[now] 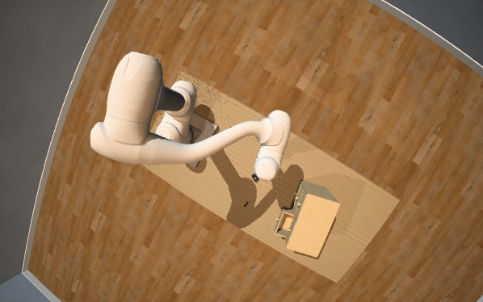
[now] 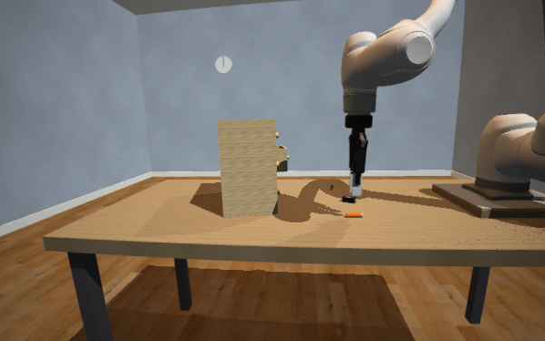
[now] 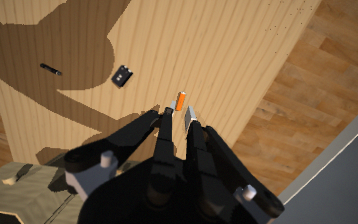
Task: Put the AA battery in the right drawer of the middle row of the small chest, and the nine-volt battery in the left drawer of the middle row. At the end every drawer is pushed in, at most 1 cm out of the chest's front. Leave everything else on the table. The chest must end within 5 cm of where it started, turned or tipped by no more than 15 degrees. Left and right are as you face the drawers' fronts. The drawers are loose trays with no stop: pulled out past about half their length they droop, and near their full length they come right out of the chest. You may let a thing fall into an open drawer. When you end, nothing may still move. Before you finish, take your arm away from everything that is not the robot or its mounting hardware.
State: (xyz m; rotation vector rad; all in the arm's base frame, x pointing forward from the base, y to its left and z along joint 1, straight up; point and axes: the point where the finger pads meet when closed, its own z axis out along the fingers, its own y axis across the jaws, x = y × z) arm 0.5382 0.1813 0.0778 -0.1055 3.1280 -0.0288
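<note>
The orange AA battery (image 3: 181, 100) lies on the table, just past my fingertips in the wrist view; it also shows in the side view (image 2: 354, 214). The black nine-volt battery (image 3: 122, 76) (image 2: 348, 199) (image 1: 254, 177) lies a little apart from it on the table. My gripper (image 3: 180, 109) (image 2: 355, 189) points straight down and hangs a little above the table. Its fingers stand a narrow gap apart with nothing between them. The small chest (image 1: 310, 224) (image 2: 247, 167) stands on the table with one middle-row drawer (image 1: 285, 223) (image 2: 282, 157) pulled partly out and showing empty.
A thin black object (image 3: 50, 69) (image 1: 245, 203) lies on the table in a row with the two batteries, beyond the nine-volt one. The arm's base plate (image 2: 494, 201) sits at the table's far end. The table edge runs well to the right of the AA battery in the wrist view.
</note>
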